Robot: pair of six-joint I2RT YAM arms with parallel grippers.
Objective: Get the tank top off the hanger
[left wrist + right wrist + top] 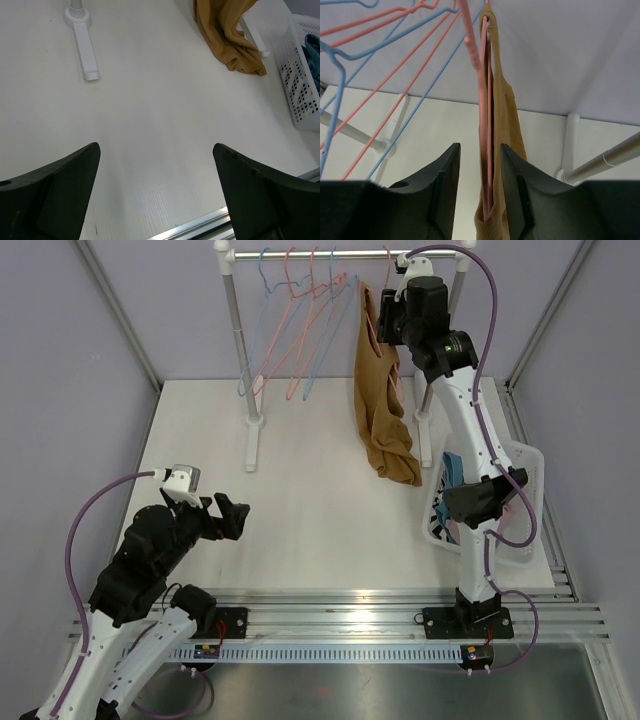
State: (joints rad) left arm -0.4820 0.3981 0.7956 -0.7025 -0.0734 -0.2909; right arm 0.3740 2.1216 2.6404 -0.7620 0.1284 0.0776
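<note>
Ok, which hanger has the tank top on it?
Find the white rack at the far edge of the table. The hanger is the rightmost one on it, straddled by the right gripper. It is pink and the only one carrying cloth, the brown tank top.

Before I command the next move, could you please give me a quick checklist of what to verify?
1. Right pincer straddles the pink hanger and the tank top: ok.
2. Right jaws shut on them: not ok, a gap shows on each side.
3. Left pincer open and empty: ok.
4. Left pincer within reach of the garment: not ok, it hovers well above the table, far from the rack.
5. Tank top hanging free: not ok, its hem lies bunched on the table.
6. Hanger hook seated on the rail: ok, it shows just left of the right pincer.
</note>
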